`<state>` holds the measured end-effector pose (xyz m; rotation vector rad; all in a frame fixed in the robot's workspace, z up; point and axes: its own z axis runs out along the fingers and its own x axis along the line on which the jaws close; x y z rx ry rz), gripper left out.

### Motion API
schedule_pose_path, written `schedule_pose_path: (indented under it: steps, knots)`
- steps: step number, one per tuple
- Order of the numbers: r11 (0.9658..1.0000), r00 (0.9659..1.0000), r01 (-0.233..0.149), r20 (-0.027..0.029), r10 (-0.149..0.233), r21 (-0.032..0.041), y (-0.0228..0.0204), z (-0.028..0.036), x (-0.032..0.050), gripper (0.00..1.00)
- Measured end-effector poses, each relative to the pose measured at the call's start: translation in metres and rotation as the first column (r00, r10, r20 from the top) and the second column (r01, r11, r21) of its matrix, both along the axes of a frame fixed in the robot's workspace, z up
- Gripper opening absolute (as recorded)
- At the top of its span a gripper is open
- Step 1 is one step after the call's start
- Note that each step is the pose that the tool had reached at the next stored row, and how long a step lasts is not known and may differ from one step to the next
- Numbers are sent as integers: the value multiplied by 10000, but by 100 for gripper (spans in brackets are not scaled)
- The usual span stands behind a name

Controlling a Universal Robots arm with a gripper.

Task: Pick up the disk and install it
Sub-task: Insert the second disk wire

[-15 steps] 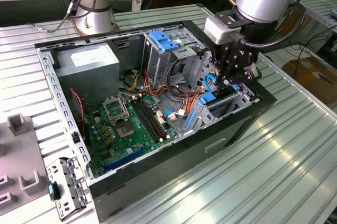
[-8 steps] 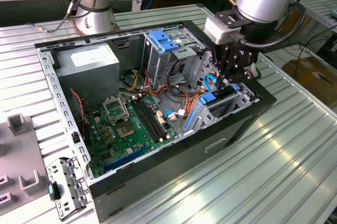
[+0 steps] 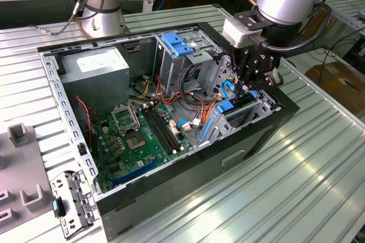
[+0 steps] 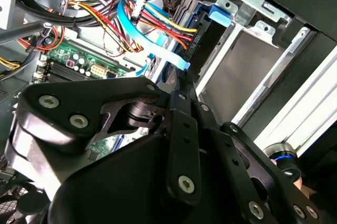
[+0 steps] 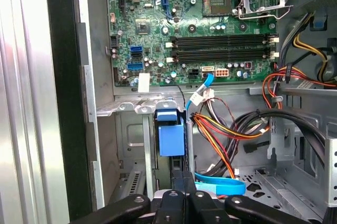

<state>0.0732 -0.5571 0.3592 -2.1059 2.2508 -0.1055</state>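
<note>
The disk stands on edge in the metal bay at the front corner of the open computer case, on the exterior view's right. Its bright blue carrier tab faces up, and the same tab appears in the second wrist view. My gripper hangs right over the disk, fingers shut together into one narrow bar. The fingertips sit at the disk's upper edge; I cannot tell whether they touch it.
A tall metal drive cage with a blue latch stands just behind the bay. Red, orange and yellow cables and a light blue flat cable crowd beside the gripper. The motherboard and power supply fill the case. A loose bracket lies outside.
</note>
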Motion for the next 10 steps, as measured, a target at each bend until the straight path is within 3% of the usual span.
schedule_pose_path:
  steps: [4, 10]
  knots:
    - [10000, 10000, 0, -1, 0, 0, 0, 0, 52, 11]
    - [10000, 10000, 0, -2, 0, 0, 0, 0, 59, 11]
